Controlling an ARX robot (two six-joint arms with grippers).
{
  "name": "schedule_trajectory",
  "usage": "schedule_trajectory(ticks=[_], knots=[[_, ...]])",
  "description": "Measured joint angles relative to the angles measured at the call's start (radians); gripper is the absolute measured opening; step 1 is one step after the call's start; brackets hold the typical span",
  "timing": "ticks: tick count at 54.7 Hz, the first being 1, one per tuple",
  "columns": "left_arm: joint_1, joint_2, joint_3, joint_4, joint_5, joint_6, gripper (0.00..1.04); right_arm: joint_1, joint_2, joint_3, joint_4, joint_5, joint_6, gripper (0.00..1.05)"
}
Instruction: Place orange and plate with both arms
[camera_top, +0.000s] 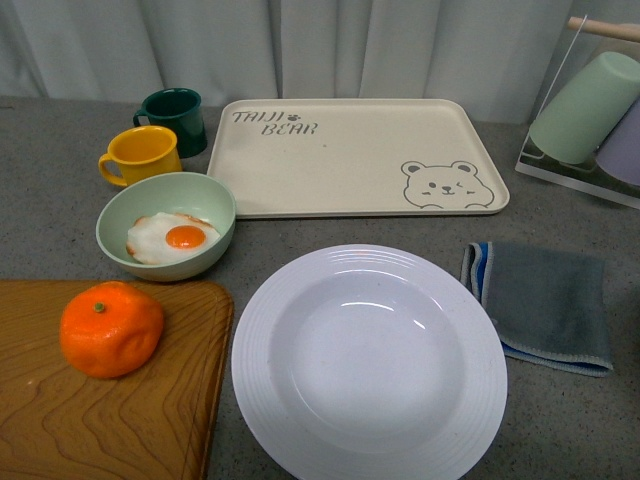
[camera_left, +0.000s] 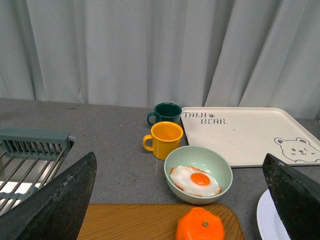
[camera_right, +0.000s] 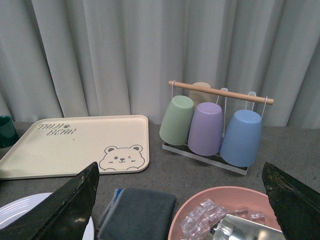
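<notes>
The orange (camera_top: 111, 328) is a bright lumpy mandarin with a green stem dot. It sits on a wooden board (camera_top: 60, 420) at the front left. It also shows in the left wrist view (camera_left: 200, 226). The plate (camera_top: 250, 380) is large, white and deep with a ridged rim, empty, at the front centre. Its rim shows in the left wrist view (camera_left: 265, 220) and the right wrist view (camera_right: 15, 207). Neither arm shows in the front view. My left gripper (camera_left: 182, 200) is open, well above the board and the orange. My right gripper (camera_right: 182, 200) is open and empty.
A cream bear tray (camera_top: 350, 150) lies behind the plate. A pale green bowl (camera_top: 205, 205) holds a fried egg. A yellow mug (camera_top: 140, 153) and a dark green mug (camera_top: 175, 117) stand behind it. A grey cloth (camera_top: 545, 300), a cup rack (camera_right: 215, 125) and a pink bowl of ice (camera_right: 200, 205) are at the right.
</notes>
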Motion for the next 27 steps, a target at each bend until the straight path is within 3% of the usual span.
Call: schedule_trajectory(ticks=[27], knots=[[0.000,0.000,0.000,0.000,0.000,0.000,0.98,0.000,0.000,0.000,0.000,0.000,0.000,0.95]])
